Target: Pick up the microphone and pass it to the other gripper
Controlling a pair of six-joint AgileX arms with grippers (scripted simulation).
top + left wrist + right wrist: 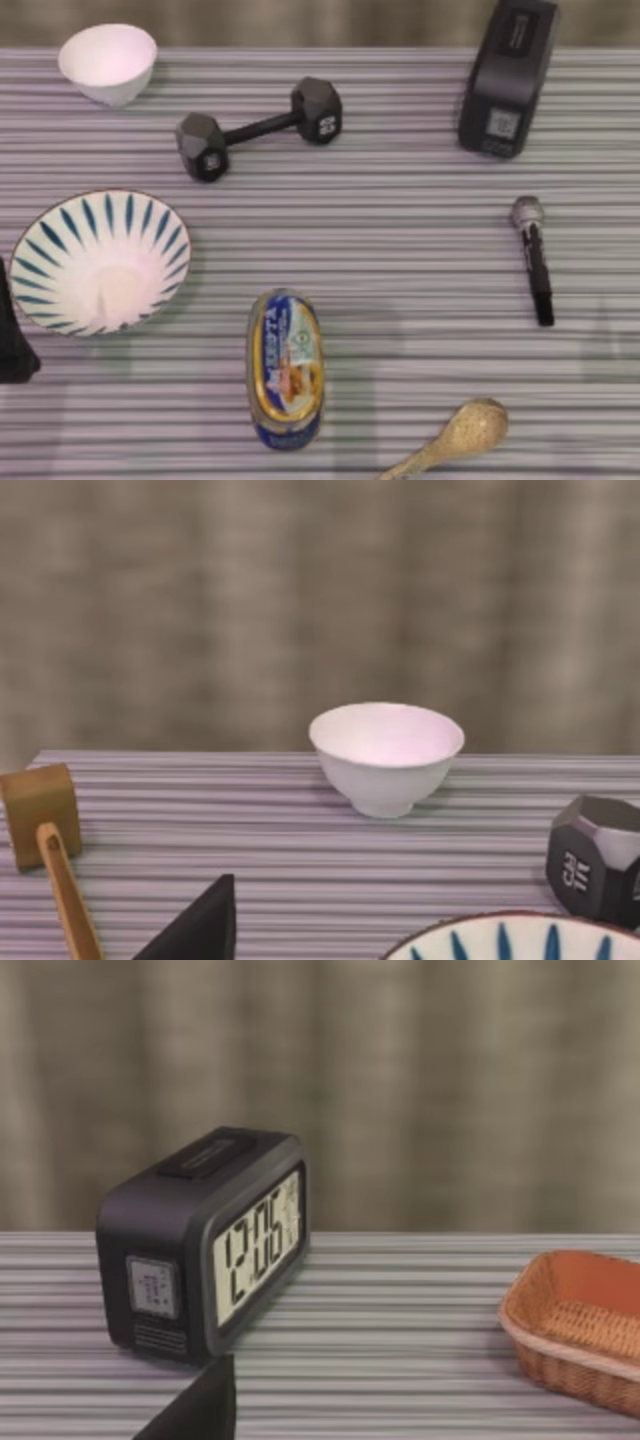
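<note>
White bowl (108, 62) upper left, dumbbell (259, 128) top center, black clock (507, 76) upper right, blue-striped bowl (100, 262) left, tin can (285, 367) bottom center (lying flat), speckled spoon (452, 440) lower right.

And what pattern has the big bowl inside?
Dark blue leaf-like strokes on white, seen best in the top view: the big bowl.

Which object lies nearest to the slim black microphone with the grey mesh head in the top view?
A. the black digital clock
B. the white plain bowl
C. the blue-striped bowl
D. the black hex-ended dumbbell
A: the slim black microphone with the grey mesh head lies at the table's right side, below the black digital clock; both bowls and the dumbbell are much farther left.
</note>
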